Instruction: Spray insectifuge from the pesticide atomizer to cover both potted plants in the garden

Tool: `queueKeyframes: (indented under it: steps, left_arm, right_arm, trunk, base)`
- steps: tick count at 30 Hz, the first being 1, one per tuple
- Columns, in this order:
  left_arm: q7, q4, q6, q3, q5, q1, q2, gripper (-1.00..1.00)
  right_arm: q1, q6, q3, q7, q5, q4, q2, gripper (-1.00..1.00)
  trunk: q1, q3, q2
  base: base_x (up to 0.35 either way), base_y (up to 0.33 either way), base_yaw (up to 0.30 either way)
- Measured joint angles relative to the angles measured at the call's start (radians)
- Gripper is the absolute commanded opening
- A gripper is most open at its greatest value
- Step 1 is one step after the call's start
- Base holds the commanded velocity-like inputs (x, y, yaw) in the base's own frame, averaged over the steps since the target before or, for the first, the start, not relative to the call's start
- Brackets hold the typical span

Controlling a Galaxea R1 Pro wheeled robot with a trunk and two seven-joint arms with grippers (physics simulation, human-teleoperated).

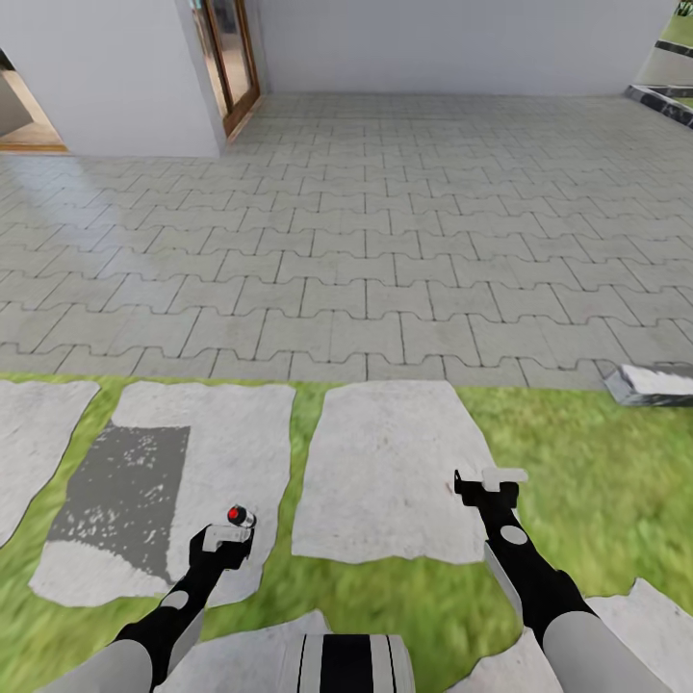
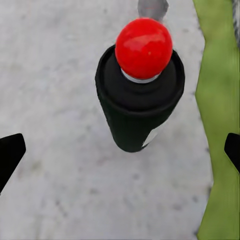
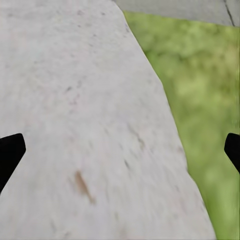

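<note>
Head view: two black arms out front over grass point(image 1: 577, 462) & big grey stepping slabs point(image 1: 385, 462). Paved grey yard point(image 1: 385, 241) past the grass, white wall w/ a wood-framed door point(image 1: 231, 58) far back at left. Left gripper point(image 1: 229, 536) low over a slab, pesticide atomizer point(image 1: 239, 517) right at its tip, red top up. Can't tell from here if held or just close. Right gripper point(image 1: 489, 481) over next slab, nothing in it.

Left wrist view: atomizer point(image 2: 140, 95) big in the middle, slim black body, round red top, standing on grey slab point(image 2: 60, 75). Black fingertips point(image 2: 10, 152) far out at both edges, not touching bottle, so claw spread wide. Grass strip point(image 2: 217, 125) beside slab.

Right wrist view: pale slab point(image 3: 75, 125) below, grass point(image 3: 205, 100) beside it. Fingertips point(image 3: 10, 150) at both edges, claw wide apart, empty.
</note>
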Motion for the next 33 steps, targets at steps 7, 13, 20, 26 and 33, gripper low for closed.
queueKeyframes:
  steps: [7, 13, 20, 26, 33]
  left_arm:
    - [0.000, 0.000, 0.000, 0.000, 0.000, 0.000, 0.000, 1.00]
    - [0.000, 0.000, 0.000, 0.000, 0.000, 0.000, 0.000, 1.00]
    - [0.000, 0.000, 0.000, 0.000, 0.000, 0.000, 0.001, 1.00]
    - [0.000, -0.001, -0.001, 0.000, 0.000, 0.000, 0.004, 1.00]
    - [0.000, -0.004, -0.001, 0.000, 0.000, 0.000, 0.004, 1.00]
  right_arm:
    - [0.000, 0.000, 0.000, 0.000, 0.000, 0.000, 0.000, 1.00]
    - [0.000, 0.000, 0.000, 0.000, 0.000, 0.000, 0.000, 1.00]
    - [0.000, 0.000, 0.000, 0.000, 0.000, 0.000, 0.000, 1.00]
    - [0.000, 0.000, 0.000, 0.000, 0.000, 0.000, 0.000, 1.00]
    - [0.000, 0.000, 0.000, 0.000, 0.000, 0.000, 0.000, 1.00]
  trunk:
    - [0.000, 0.000, 0.000]
    - [0.000, 0.000, 0.000]
    - [0.000, 0.000, 0.000]
    - [0.000, 0.000, 0.000]
    - [0.000, 0.000, 0.000]
  base:
    - [0.033, -0.007, 0.000]
    - [0.095, -0.050, 0.000]
    - [0.016, -0.010, 0.000]
    - [0.000, 0.000, 0.000]
    - [0.000, 0.000, 0.000]
